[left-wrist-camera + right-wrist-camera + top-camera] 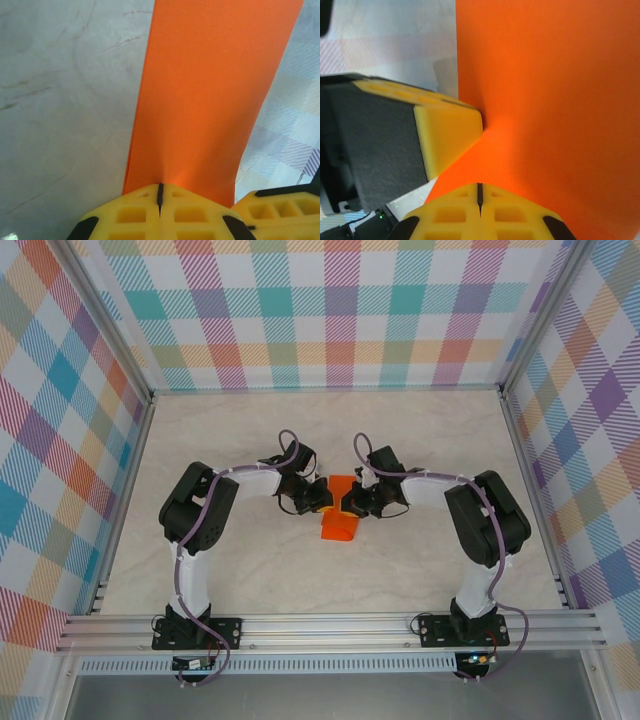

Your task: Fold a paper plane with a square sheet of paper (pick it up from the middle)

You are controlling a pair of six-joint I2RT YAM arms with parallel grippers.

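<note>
Orange paper [338, 525]: a plain bright sheet at the middle of the surface [250, 570], held between the two arms. It looks doubled over, with two layers showing along one edge in the left wrist view.
Left tool [160, 194]: yellow fingers pressed together and clamped on the paper's edge. The sheet rises straight out of the seam between them.
Right tool [480, 192]: clamped on the paper in the same way, fingers together, from the opposite side.
Spacing: the tools sit just beside each other. The left one's yellow fingertip [451, 135] touches the sheet right next to the right tool's grip.
Why held so: two close pinches probably stop the thin paper flopping and keep its layers lined up, so a crease can run straight.
Lift: I cannot tell whether the near end rests on the surface or hangs just above it.
Stage: a narrow folded strip, not yet a pointed dart, so more folds seem to remain.
Risk: the paper could slip or tear if the tools pull unevenly.
Surroundings: pale marbled surface, with pastel plaid walls [300, 310] on three sides.
</note>
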